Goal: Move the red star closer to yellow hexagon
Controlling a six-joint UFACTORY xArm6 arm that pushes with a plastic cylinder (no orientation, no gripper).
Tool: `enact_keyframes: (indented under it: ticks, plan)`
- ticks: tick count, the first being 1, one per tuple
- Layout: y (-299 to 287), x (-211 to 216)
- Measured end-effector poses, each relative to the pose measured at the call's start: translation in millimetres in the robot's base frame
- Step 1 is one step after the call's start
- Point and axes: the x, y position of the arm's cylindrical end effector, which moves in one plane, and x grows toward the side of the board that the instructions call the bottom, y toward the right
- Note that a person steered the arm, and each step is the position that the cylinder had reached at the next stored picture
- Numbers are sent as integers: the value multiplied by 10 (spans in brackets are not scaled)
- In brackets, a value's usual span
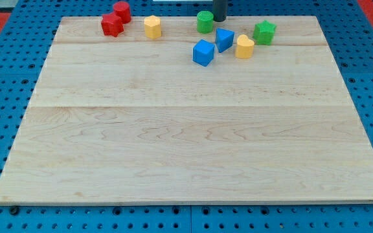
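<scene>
The red star [111, 25] lies near the board's top left. The yellow hexagon [152, 27] stands a short way to its right, with a gap between them. A red cylinder [122, 11] sits just above and right of the star, close to it. My tip [219, 20] comes down at the view's top centre, right of the green cylinder [204, 21] and just above the blue block [224, 39]. It is far to the right of the star and touches neither the star nor the hexagon.
A blue cube [203, 52], a yellow heart-like block [244, 46] and a green star [264, 32] cluster at the top right of centre. The wooden board [186, 142] lies on a blue pegboard table [5, 129].
</scene>
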Motion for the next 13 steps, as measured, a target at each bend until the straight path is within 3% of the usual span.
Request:
enact_keyframes:
  ticks: [3, 4, 5, 6, 7, 8, 9, 12, 13]
  plan:
    - [178, -8]
    - [503, -11]
    - [1192, 199]
    - [1584, 720]
    - [1365, 1616]
    - [906, 2493]
    - [-93, 2817]
    - [-3172, 1568]
    - [-3735, 1366]
